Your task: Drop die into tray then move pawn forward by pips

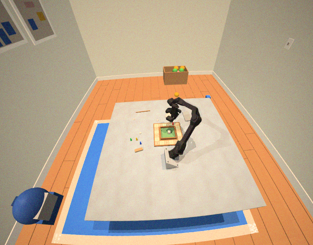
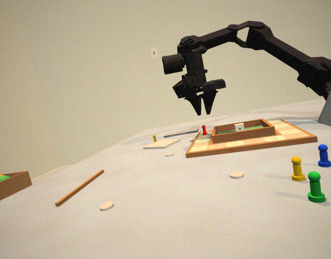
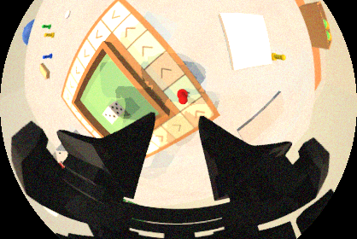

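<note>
The die (image 2: 239, 127) is lying in the tray (image 2: 243, 133). The jaws are standing apart, empty, above the red pawn (image 2: 204, 130), which is awaiting its move.

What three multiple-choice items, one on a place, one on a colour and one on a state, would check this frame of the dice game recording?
1. Where is the die?
A. Inside the tray
B. Between the hand's fingers
C. On the table beside the board

2. What colour is the pawn standing on the board's ring of squares?
A. Blue
B. Red
C. Green

3. What state is the hand in?
A. Shut on the die
B. Shut on the pawn
C. Open and holding nothing

Answers:
1. A, since the white die rests on the green floor within the tray walls.
2. B, since the only pawn on the board is red; the blue, yellow and green ones stand off it on the table.
3. C, since the fingers hang apart above the board's corner with nothing between them.
</note>
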Robot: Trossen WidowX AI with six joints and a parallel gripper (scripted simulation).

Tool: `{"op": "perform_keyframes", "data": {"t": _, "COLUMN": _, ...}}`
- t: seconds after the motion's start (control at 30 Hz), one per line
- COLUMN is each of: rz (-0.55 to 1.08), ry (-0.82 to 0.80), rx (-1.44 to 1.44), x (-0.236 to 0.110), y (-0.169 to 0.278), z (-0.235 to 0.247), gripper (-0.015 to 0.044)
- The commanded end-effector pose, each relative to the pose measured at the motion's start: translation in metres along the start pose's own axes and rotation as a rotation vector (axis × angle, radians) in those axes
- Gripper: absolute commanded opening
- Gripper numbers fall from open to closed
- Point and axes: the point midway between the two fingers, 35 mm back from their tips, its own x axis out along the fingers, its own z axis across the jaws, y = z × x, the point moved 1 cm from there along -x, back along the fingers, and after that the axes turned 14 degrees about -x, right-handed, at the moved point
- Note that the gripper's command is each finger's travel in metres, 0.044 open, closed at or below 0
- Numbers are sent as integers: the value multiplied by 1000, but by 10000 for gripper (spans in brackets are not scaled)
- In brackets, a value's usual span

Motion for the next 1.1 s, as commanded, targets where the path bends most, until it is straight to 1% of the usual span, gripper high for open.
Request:
{"op": "perform_keyframes", "data": {"t": 0.0, "rz": 14, "ry": 8, "rx": 69, "x": 4, "y": -1, "z": -9, "gripper": 200}}
{"op": "perform_keyframes", "data": {"t": 0.17, "rz": 14, "ry": 8, "rx": 69, "x": 5, "y": -2, "z": -9, "gripper": 200}}
{"op": "perform_keyframes", "data": {"t": 0.27, "rz": 14, "ry": 9, "rx": 69, "x": 17, "y": -2, "z": -9, "gripper": 200}}
{"op": "perform_keyframes", "data": {"t": 0.47, "rz": 14, "ry": 9, "rx": 69, "x": 21, "y": -2, "z": -9, "gripper": 200}}
{"op": "perform_keyframes", "data": {"t": 1.07, "rz": 15, "ry": 10, "rx": 69, "x": 51, "y": -2, "z": -9, "gripper": 200}}
